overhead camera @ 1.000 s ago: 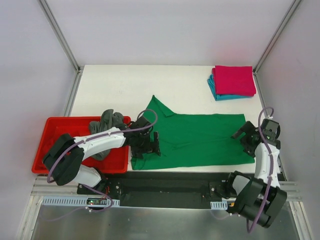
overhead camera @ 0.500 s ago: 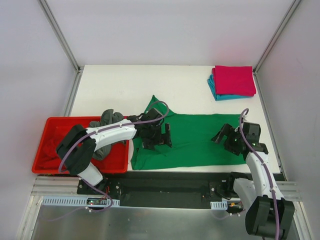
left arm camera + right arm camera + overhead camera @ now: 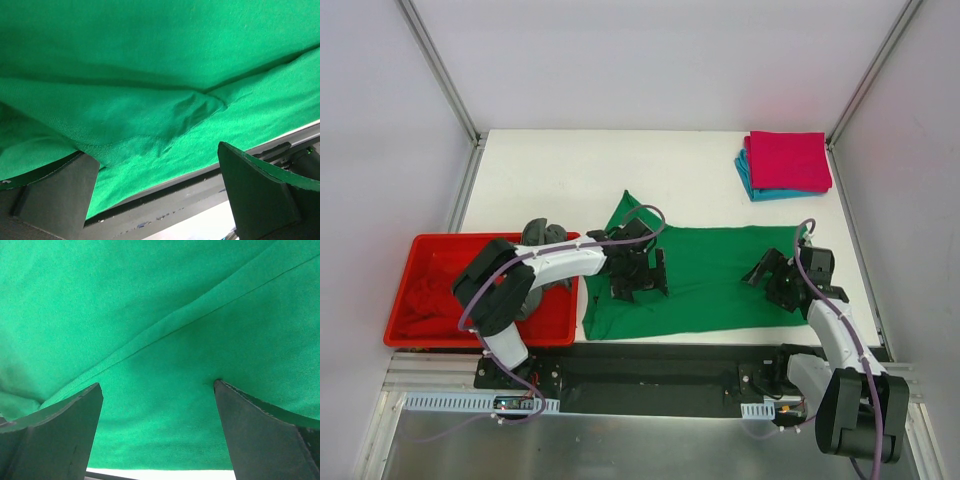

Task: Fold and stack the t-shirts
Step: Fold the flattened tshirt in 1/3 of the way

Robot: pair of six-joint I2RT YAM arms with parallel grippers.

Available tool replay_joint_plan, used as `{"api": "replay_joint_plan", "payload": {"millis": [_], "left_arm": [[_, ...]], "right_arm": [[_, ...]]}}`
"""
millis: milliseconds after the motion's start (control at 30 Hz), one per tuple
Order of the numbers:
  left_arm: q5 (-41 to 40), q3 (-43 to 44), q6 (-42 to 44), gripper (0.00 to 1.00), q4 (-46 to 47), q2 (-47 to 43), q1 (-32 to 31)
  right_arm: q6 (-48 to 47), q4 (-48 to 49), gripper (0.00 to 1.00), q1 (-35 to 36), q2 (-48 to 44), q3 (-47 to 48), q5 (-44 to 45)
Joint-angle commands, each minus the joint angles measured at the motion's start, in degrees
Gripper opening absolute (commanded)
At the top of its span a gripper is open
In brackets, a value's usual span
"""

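A bright green t-shirt (image 3: 715, 275) lies spread flat on the white table near its front edge. My left gripper (image 3: 638, 275) is open low over the shirt's left part. In the left wrist view (image 3: 155, 200) a loose fold of green cloth (image 3: 140, 130) drapes onto one finger. My right gripper (image 3: 770, 275) is open over the shirt's right part, and in the right wrist view (image 3: 157, 435) its fingertips (image 3: 235, 400) touch the cloth. A folded magenta-pink shirt (image 3: 788, 160) lies on a folded teal shirt (image 3: 758, 190) at the back right.
A red plastic tray (image 3: 560, 325) stands at the front left, on the table's left side. It holds a bunched dark grey shirt (image 3: 535, 238) and what looks like red cloth (image 3: 420, 300). The table's front edge (image 3: 200, 200) runs just below the green shirt.
Both grippers have moved inward over the green shirt: the left one rightward from its left edge, the right one leftward from its right edge. The shirt's right edge has drawn in slightly.
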Motion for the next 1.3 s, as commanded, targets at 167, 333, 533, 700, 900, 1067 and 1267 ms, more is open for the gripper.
{"api": "replay_joint_plan", "payload": {"millis": [167, 333, 533, 700, 900, 1067, 1267], "left_arm": [[-3.3, 9.5, 1.5, 0.99, 1.6, 5.4, 0.6], [-6.1, 16.9, 4.3, 0.99, 1.5, 9.7, 3.2], [-2.6, 27.5, 9.4, 0.99, 1.1, 16.9, 8.4], [-5.5, 28.7, 16.7, 0.99, -2.4, 13.8, 8.5], [-3.1, 24.0, 22.6, 0.99, -8.0, 4.5, 7.3], [-2.0, 13.2, 18.7, 0.99, -7.8, -2.0, 5.1], [-2.0, 3.9, 14.7, 0.99, -6.6, -4.6, 4.5]], "right_arm": [[0.9, 1.8, 0.96, 0.3, 0.9, -1.8, 2.0], [0.8, 1.6, 0.96, 0.4, 1.0, -1.7, 1.0], [0.6, 1.3, 0.96, 0.3, 0.1, -1.9, 1.2], [0.6, 1.3, 0.96, 0.3, -0.5, -2.0, 1.1], [0.6, 1.5, 0.96, 0.4, -0.3, -2.1, 0.6], [0.6, 1.5, 0.96, 0.5, -0.2, -2.2, 0.8], [0.5, 1.7, 0.96, 1.0, 1.0, -2.0, 1.1]]}}
